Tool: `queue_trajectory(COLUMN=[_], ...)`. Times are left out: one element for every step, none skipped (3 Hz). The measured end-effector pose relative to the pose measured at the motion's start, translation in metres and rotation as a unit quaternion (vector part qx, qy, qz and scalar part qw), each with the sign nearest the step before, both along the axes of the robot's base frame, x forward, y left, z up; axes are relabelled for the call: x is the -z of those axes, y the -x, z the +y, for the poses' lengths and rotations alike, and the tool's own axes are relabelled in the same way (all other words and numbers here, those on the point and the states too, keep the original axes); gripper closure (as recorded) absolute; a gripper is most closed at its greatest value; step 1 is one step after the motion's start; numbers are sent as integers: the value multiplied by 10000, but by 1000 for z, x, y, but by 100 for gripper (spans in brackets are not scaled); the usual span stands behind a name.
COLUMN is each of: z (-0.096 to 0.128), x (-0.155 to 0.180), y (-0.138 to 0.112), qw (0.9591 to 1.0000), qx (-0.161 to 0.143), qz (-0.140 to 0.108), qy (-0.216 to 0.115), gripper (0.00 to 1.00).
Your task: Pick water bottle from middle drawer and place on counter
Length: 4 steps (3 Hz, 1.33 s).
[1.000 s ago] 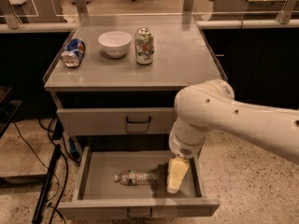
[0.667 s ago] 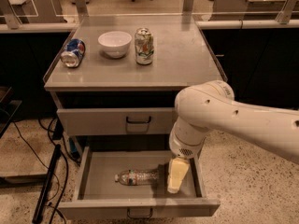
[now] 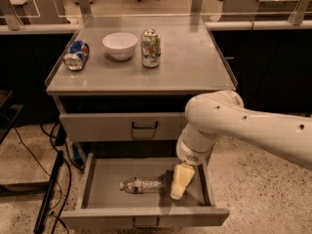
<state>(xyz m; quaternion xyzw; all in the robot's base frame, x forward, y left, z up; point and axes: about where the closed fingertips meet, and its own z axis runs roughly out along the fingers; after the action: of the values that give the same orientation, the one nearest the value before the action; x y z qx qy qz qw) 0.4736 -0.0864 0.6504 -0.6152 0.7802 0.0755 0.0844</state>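
Note:
The water bottle lies on its side on the grey floor of the open middle drawer, cap end pointing left. My gripper hangs from the white arm down into the drawer, just to the right of the bottle's base, close to it or touching it. The counter is the grey cabinet top above the drawers.
On the counter stand a white bowl and an upright green-and-white can; a crushed blue can lies at its left edge. A closed drawer front with a black handle sits above the open drawer. Cables run along the floor at left.

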Motion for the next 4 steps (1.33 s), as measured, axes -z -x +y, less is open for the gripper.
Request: queue_trajectory(z=[4,10,11,23], x=[26,41,43,56], y=[-19,-30,-30,-32], qw=[9995,9986,9985,9980], qx=[163,201,201,202], qz=[52,134,152,208], qy=[-279,-477,-491,-567], gripper=[0,0,0,0])
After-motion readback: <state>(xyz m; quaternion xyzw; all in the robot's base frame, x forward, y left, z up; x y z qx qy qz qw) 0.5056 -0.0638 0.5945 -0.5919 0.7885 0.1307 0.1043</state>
